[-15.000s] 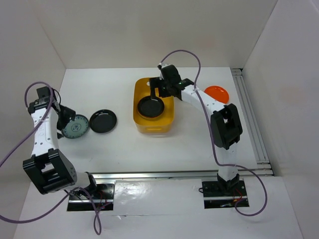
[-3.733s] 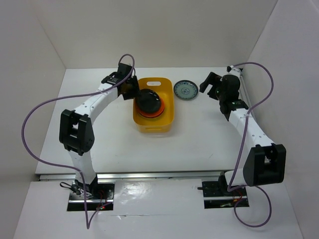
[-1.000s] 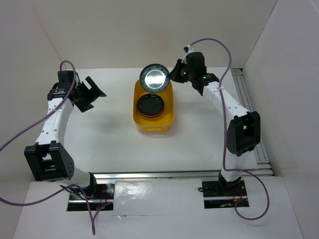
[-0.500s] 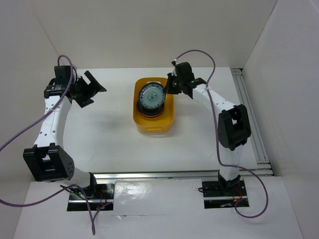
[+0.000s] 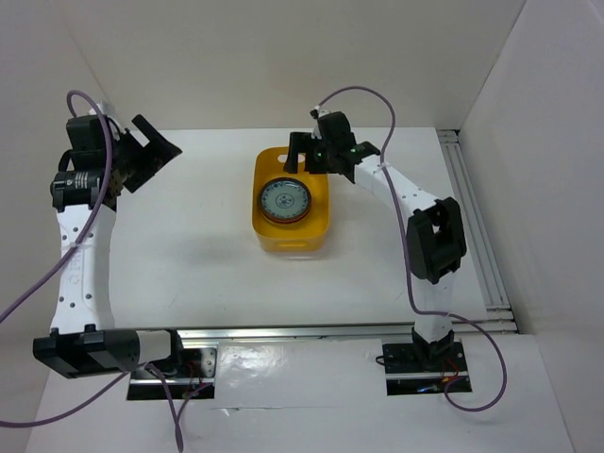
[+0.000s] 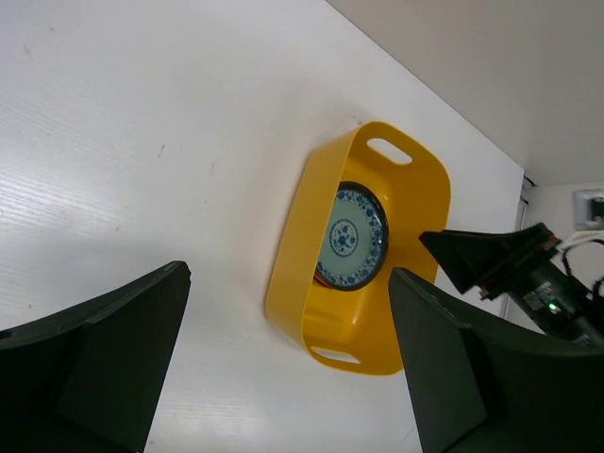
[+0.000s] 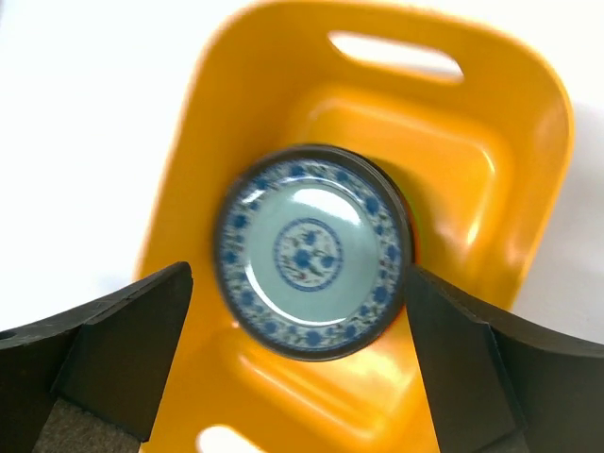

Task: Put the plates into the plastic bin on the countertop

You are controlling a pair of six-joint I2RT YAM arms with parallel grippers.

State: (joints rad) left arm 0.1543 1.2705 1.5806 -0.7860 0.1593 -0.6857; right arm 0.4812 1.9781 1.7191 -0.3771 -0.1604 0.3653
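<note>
From above, the patterned plate (image 5: 285,200) lay flat inside the plastic bin (image 5: 257,203) near the middle of the countertop's (image 5: 189,274) far edge, and the right gripper (image 5: 292,156) hung over the bin's far end, spread and empty. The left wrist view showed the left gripper (image 6: 288,278) also spread wide, holding nothing, near the far left corner. In the right wrist view the plate lay centred between the fingers, so the arm should probably rise straight up, fingers wide, without catching the bin's wall.

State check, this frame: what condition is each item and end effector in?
plastic bin: upright on the countertop, partly filled.
patterned plate: flat, face up, topmost inside the bin.
left end effector: open, empty, away from the bin.
right end effector: open, empty, over the bin's far end.
</note>
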